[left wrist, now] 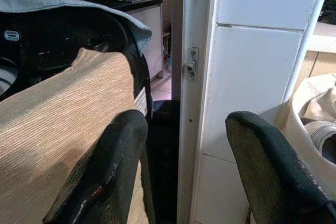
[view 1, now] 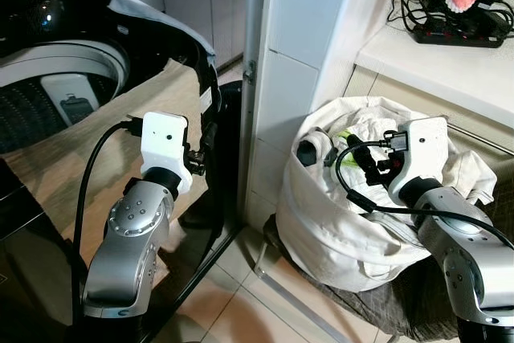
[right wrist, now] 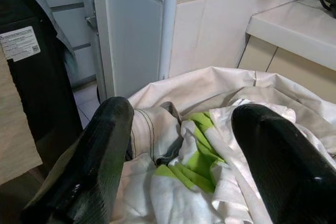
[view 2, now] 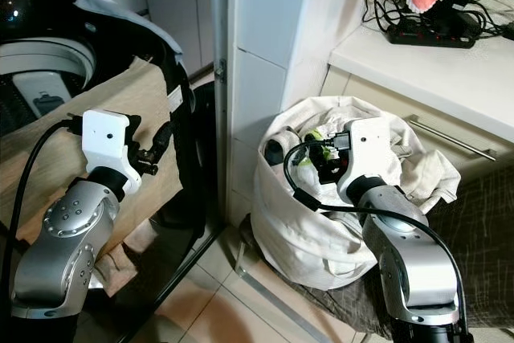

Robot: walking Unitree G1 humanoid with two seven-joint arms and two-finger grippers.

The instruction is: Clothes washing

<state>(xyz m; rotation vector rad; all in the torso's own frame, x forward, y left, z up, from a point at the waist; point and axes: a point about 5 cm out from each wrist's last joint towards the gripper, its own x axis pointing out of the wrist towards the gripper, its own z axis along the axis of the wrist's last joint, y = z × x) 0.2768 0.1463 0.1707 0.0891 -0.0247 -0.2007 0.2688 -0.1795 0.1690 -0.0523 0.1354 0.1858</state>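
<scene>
1. White cloth forms the laundry bag, which stands on a dark cloth-covered stool against the tiled pillar; that pillar serves as the landmark for everything else.
2. To the right of the pillar, the bag's mouth gapes upward, so the clothes inside, white, grey and bright green, lie within reach from above.
3. The right gripper hovers just over the bag's mouth with its fingers spread wide and holding nothing, apparently lined up to drop onto the top garment.
4. To the left of the pillar is the washing machine, its drum opening showing, with a beige cloth draped over its front edge.
5. The left gripper is raised between the machine and the pillar, fingers wide apart and empty, likely kept clear while the other arm works.
6. On the counter to the right of the pillar and above the bag lies a power strip with tangled cables.
7. Judging by the full bag, loading has barely begun; a loose pile may yield several garments in one pinch.
</scene>
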